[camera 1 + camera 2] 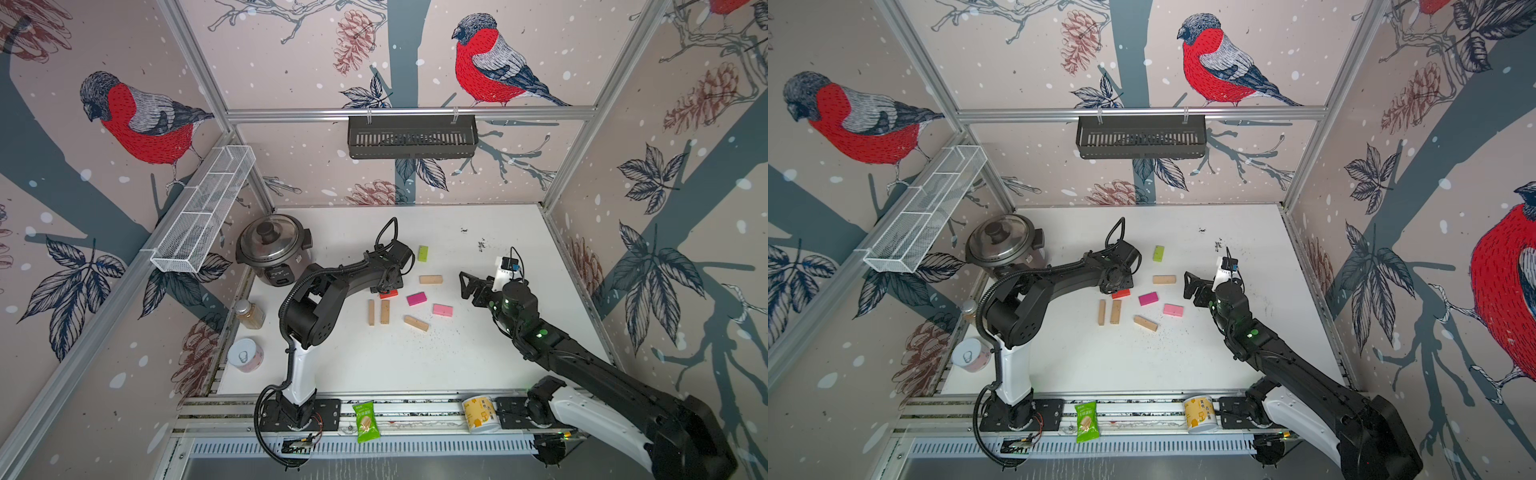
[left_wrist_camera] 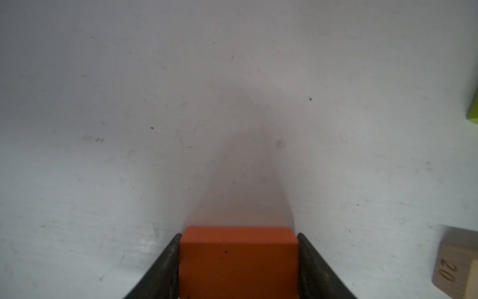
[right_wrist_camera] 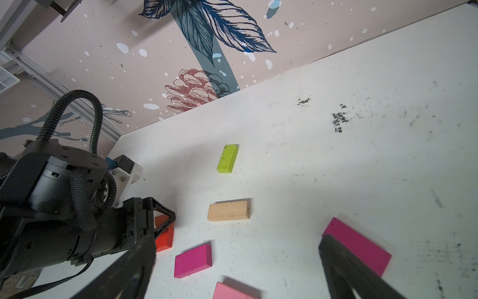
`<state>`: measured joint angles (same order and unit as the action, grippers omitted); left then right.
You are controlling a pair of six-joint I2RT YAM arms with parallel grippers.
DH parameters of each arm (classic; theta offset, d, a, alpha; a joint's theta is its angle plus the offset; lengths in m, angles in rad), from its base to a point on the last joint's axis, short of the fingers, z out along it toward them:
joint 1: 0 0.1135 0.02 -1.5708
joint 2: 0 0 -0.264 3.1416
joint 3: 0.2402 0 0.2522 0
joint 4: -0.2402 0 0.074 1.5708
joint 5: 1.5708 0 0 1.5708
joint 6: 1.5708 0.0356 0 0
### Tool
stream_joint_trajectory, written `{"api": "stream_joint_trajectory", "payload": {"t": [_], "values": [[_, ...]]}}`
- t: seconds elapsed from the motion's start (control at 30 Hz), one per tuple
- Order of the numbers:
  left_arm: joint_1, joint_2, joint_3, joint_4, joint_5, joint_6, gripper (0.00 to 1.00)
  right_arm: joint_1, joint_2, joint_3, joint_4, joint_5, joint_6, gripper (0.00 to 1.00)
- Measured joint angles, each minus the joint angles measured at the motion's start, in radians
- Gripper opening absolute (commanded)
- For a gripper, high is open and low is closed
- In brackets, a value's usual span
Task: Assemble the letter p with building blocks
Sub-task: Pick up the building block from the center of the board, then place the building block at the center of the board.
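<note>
Left wrist shows a smooth, rectangular orange-red block (image 2: 238, 261).

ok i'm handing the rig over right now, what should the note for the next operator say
Left gripper: clamped on the orange block by its sides, low at the table.
Right gripper: open, empty, near the pink block.
Blocks: pair of tan blocks side by side; tilted tan block, far tan block, magenta block and lime block loose around them.
Done: no P formed yet.
Left: place the orange block, then lay out stem and loop.
</note>
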<state>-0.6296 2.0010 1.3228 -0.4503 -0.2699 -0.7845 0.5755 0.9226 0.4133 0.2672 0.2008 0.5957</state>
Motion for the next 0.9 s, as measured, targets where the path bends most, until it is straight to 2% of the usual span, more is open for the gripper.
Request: {"api": "stream_joint_trajectory", "payload": {"t": [0.13, 0.4, 0.9], "values": [[-0.001, 0.002, 0.006, -0.002, -0.001, -0.002, 0.49, 0.0, 0.002, 0.001, 0.0, 0.0, 0.0, 1.0], [0.009, 0.017, 0.06, -0.014, 0.008, 0.013, 0.48, 0.0, 0.006, 0.003, 0.0, 0.0, 0.0, 1.0], [0.115, 0.118, 0.271, -0.082, 0.045, 0.139, 0.47, -0.001, 0.014, 0.004, 0.0, 0.0, 0.0, 1.0]]}}
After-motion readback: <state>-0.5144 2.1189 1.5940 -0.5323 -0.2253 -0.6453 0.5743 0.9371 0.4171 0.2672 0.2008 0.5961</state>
